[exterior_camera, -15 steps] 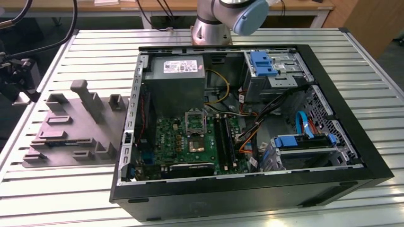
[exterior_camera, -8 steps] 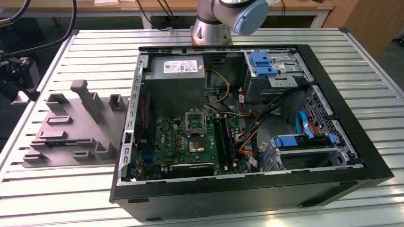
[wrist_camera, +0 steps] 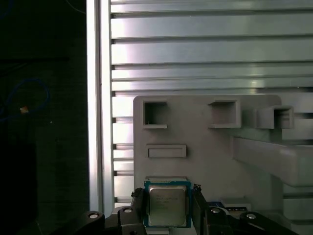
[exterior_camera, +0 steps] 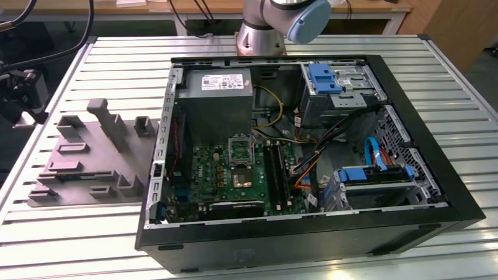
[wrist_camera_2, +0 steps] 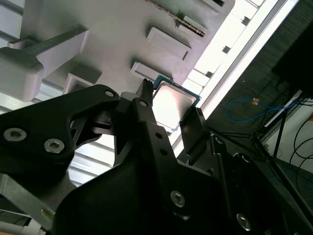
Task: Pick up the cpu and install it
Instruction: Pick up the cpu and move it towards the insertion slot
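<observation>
Snugly between the jaws: cpu (wrist_camera: 167,205)

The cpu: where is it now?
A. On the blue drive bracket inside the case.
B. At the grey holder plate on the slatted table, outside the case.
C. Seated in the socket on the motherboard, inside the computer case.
B: in the first wrist view the cpu shows against the grey holder plate, with the slats of the table beyond it and the gripper right at it.
</observation>
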